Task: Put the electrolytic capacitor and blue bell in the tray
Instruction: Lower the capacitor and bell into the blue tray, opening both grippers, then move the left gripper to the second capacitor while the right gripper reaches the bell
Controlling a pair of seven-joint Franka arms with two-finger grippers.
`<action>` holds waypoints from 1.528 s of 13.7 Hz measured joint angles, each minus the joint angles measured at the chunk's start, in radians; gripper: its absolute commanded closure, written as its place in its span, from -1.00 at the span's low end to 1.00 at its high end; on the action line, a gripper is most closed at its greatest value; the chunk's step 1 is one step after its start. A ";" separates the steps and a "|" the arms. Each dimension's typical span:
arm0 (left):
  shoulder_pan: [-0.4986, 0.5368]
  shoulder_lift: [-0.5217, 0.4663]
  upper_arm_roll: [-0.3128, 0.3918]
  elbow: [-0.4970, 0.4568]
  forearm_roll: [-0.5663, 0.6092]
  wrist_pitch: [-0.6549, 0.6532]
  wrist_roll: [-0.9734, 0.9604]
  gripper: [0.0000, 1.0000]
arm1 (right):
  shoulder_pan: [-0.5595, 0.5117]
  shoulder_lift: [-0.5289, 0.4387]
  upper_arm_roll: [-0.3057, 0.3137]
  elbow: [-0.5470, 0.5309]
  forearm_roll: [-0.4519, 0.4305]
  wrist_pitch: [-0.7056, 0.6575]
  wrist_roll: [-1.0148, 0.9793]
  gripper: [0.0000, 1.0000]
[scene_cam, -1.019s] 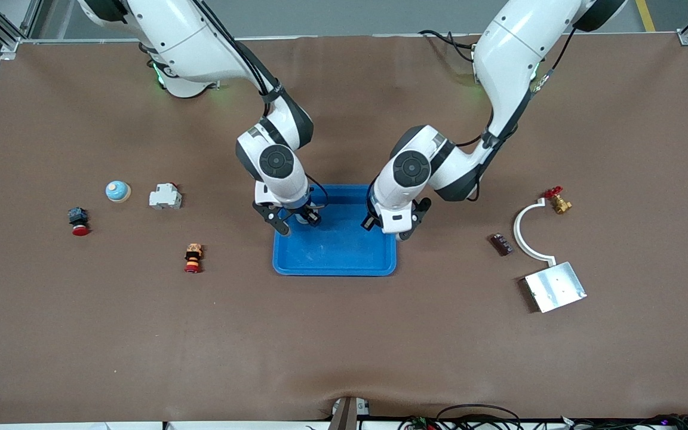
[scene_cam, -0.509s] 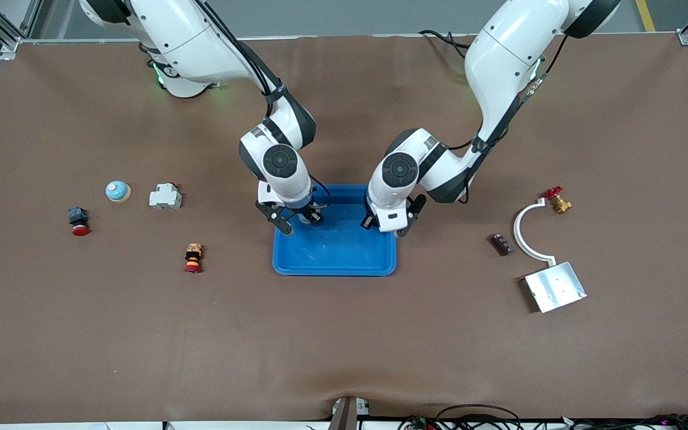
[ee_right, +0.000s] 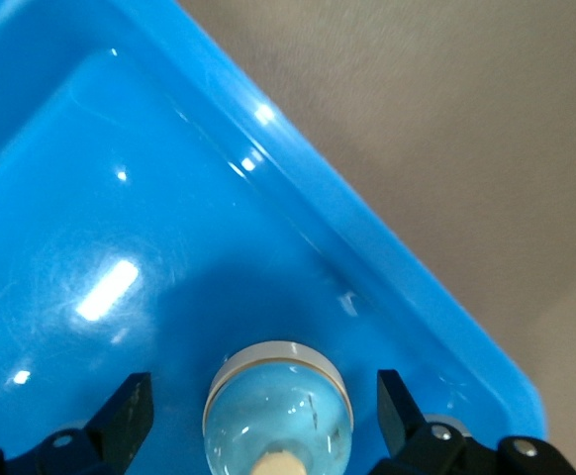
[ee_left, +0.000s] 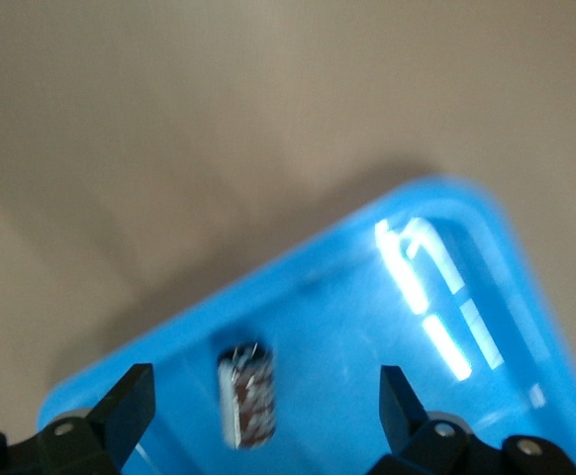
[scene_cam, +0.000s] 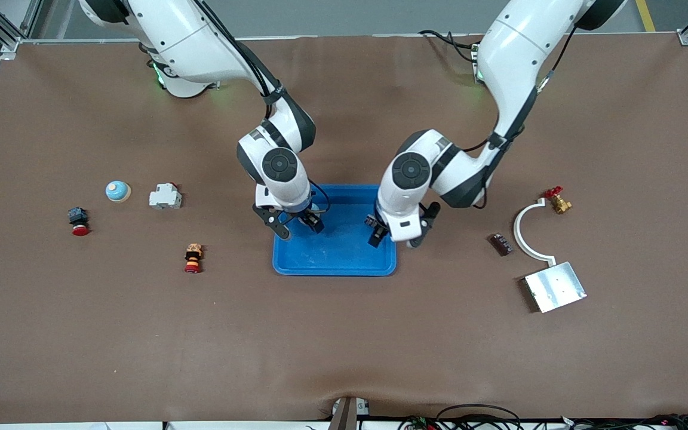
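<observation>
The bright-blue tray (scene_cam: pixel 335 257) lies mid-table. My left gripper (scene_cam: pixel 396 237) is low over the tray's end toward the left arm, open. In the left wrist view the electrolytic capacitor (ee_left: pixel 246 394), a dark cylinder, lies in the tray (ee_left: pixel 486 297) between the spread fingers of the left gripper (ee_left: pixel 265 401), untouched. My right gripper (scene_cam: pixel 298 226) is low over the tray's corner toward the right arm, open. In the right wrist view a blue bell (ee_right: pixel 278 411) stands in the tray (ee_right: pixel 90 198) between the fingers of the right gripper (ee_right: pixel 263 396), free of them. The hands hide both parts in the front view.
Toward the right arm's end lie a second blue bell (scene_cam: pixel 118 191), a white breaker (scene_cam: pixel 165 196), a black-and-red button (scene_cam: pixel 79 222) and an orange-red button (scene_cam: pixel 193 258). Toward the left arm's end lie a dark part (scene_cam: pixel 501 243), a white curved bracket (scene_cam: pixel 526 230), a brass valve (scene_cam: pixel 558 202) and a silver plate (scene_cam: pixel 555 286).
My left gripper has shifted a little toward the front camera over the tray's end. My right gripper has hardly moved.
</observation>
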 measured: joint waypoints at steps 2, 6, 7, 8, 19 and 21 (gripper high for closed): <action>0.048 -0.028 0.004 0.005 0.059 -0.019 0.000 -1.00 | -0.001 -0.004 -0.004 0.078 -0.005 -0.161 -0.051 -1.00; 0.141 -0.047 0.004 0.005 0.143 -0.129 0.103 -1.00 | -0.052 -0.067 -0.019 0.169 -0.006 -0.400 -0.233 -1.00; 0.164 -0.047 0.005 0.003 0.149 -0.158 0.154 -1.00 | -0.079 -0.091 -0.021 0.170 -0.007 -0.432 -0.284 -1.00; 0.190 -0.047 0.005 0.000 0.154 -0.179 0.208 -1.00 | -0.109 -0.117 -0.022 0.171 -0.010 -0.466 -0.343 -1.00; 0.329 -0.043 0.001 -0.159 0.330 -0.204 0.342 -0.80 | -0.463 -0.368 -0.026 -0.003 -0.066 -0.517 -0.972 -1.00; 0.330 -0.040 0.001 -0.173 0.330 -0.200 0.342 -0.71 | -0.524 -0.424 -0.025 -0.106 -0.066 -0.412 -1.075 -1.00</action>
